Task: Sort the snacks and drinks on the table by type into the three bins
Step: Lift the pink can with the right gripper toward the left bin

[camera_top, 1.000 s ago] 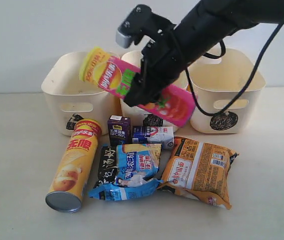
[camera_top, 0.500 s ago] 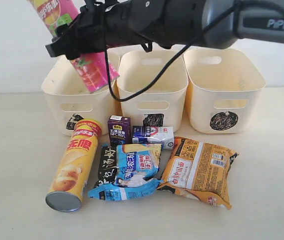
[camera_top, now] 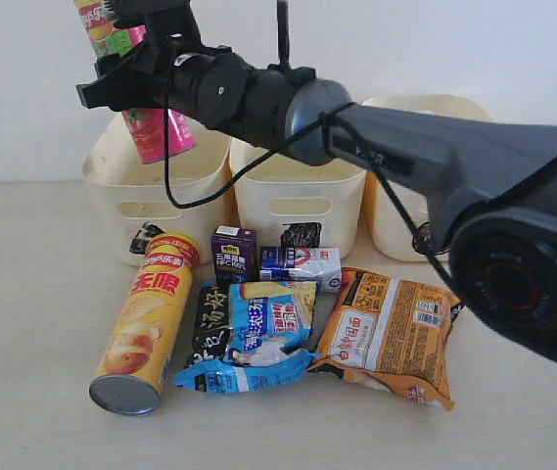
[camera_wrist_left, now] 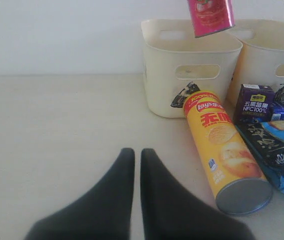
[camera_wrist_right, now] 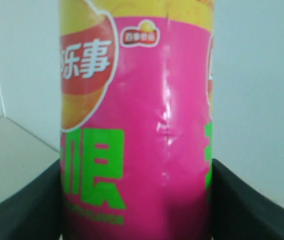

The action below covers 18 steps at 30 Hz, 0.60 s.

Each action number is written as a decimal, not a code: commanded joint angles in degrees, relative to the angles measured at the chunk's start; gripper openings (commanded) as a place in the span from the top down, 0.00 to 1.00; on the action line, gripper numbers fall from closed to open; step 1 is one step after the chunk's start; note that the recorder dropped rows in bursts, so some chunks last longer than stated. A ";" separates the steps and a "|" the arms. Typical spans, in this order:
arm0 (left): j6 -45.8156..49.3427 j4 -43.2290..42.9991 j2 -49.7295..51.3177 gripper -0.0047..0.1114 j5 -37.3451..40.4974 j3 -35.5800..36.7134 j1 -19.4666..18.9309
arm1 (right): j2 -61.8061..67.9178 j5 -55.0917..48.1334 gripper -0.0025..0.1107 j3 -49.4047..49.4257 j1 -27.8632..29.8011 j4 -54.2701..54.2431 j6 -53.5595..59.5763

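right hand [camera_top: 129, 86] pinches pink tube [camera_top: 158, 139] near-upright above left bin [camera_top: 102, 181], lined up to drop in; left hand [camera_wrist_left: 137, 167] pressed together, idle over desk [camera_wrist_left: 52, 125].

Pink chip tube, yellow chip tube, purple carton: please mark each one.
pink chip tube [camera_top: 156, 135], exterior view, on its lower body.
yellow chip tube [camera_top: 146, 318], exterior view, on the middle of its side.
purple carton [camera_top: 233, 255], exterior view, on its front face.
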State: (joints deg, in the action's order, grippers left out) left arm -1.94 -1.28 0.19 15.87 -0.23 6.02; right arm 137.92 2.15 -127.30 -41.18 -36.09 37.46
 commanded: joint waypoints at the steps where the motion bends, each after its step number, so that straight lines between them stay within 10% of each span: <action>1: 0.10 0.47 -0.19 0.93 -0.38 0.23 -0.19 | 4.94 4.04 0.97 -7.39 0.07 -0.28 -0.07; 6: 0.10 0.47 -0.19 0.93 -0.38 0.23 -0.19 | 9.16 3.90 0.94 -11.43 0.29 -0.93 -0.34; 14: 0.10 0.47 -0.19 0.93 -0.38 0.23 -0.19 | 10.60 2.74 0.42 -11.44 0.77 -0.93 -1.53; 18: 0.10 0.47 -0.19 0.93 -0.38 0.23 -0.19 | 10.60 2.74 0.39 -11.44 0.77 -0.93 -1.53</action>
State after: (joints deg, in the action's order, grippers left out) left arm -1.94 -1.28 0.19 15.87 -0.23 6.02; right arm 149.01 4.27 -138.13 -40.73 -36.91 36.00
